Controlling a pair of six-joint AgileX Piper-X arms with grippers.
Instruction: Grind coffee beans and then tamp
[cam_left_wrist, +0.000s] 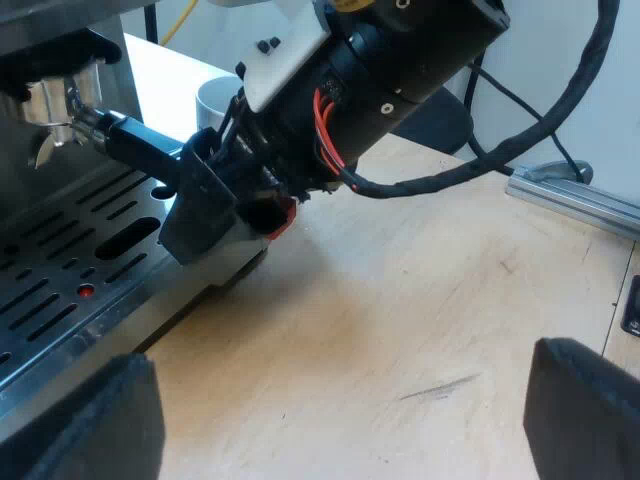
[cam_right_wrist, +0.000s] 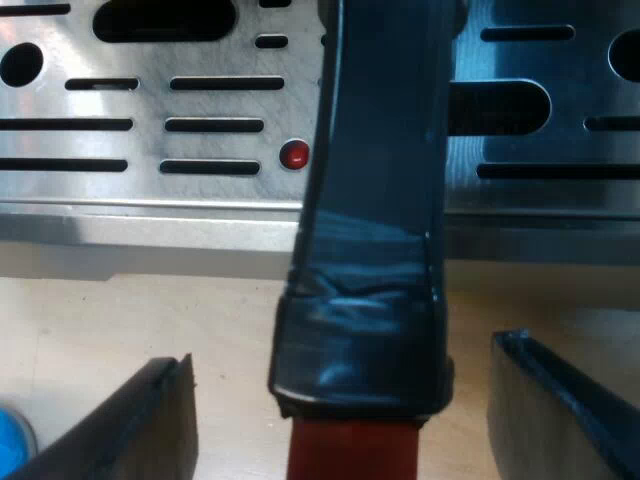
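black fingers (cam_right_wrist: 130, 430) of the right gripper (cam_right_wrist: 342, 355) stand wide apart either side of the portafilter handle (cam_right_wrist: 375, 180), gripping nothing; its head (cam_left_wrist: 55, 105) sits at the front of the espresso machine (cam_left_wrist: 100, 300). best to close squarely on the dark wrap above the red end (cam_right_wrist: 350, 455). left gripper (cam_left_wrist: 340, 400): open, empty.

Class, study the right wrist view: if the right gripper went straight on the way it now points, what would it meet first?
Probably the holder's dark handle, which lies between the right gripper's open fingers. The machine's slotted metal tray sits behind it. Depth here is hard to judge.
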